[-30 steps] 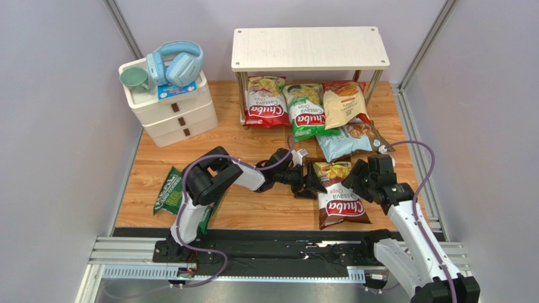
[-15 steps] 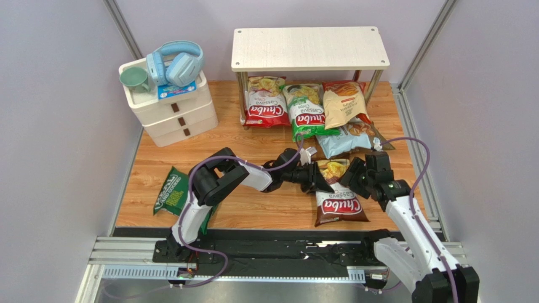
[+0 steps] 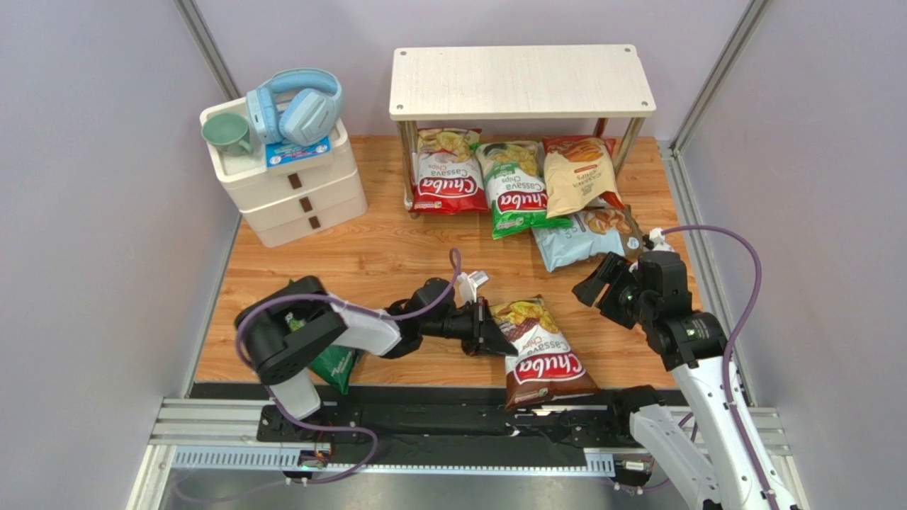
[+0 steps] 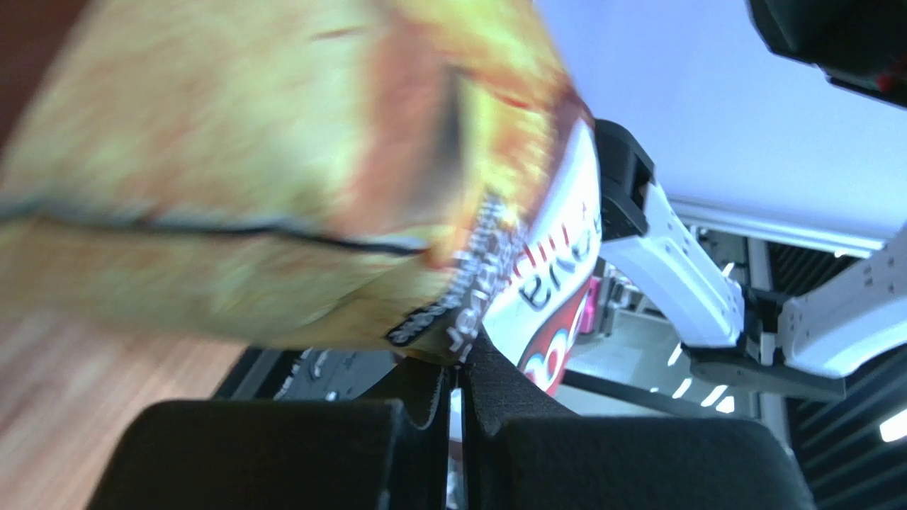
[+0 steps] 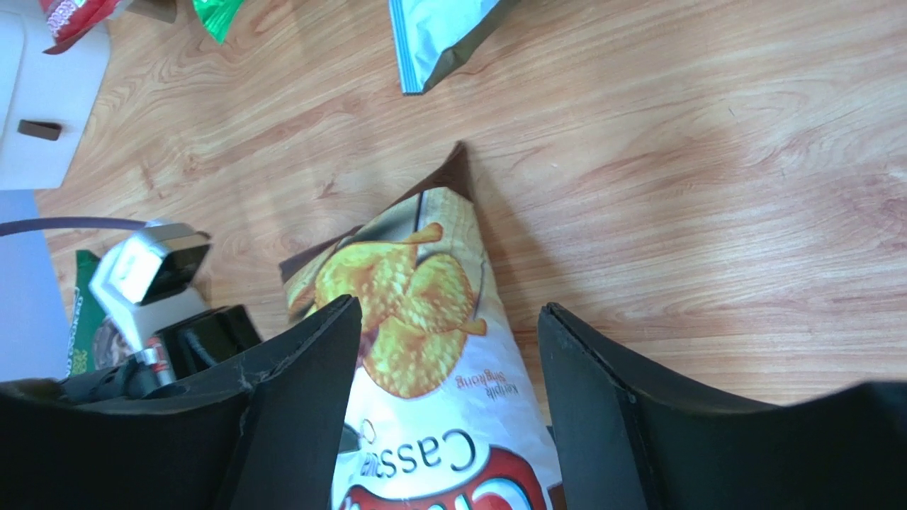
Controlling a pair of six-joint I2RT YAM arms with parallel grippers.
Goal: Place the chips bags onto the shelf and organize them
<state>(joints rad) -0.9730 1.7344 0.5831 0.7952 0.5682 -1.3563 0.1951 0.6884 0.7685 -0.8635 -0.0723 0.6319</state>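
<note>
We note the left gripper (image 3: 493,333) pinches only the seam of the brown bag (image 3: 539,357) ahead of it, so the glossy film may slip when lifted. The right gripper (image 3: 598,285) stands wide and empty.

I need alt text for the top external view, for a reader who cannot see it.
The left gripper, jaws shut, pinches the edge of the brown Chuba Cassava bag near the front of the table; the right gripper hovers open beside it. Four other bags lie at the foot of the shelf.
</note>
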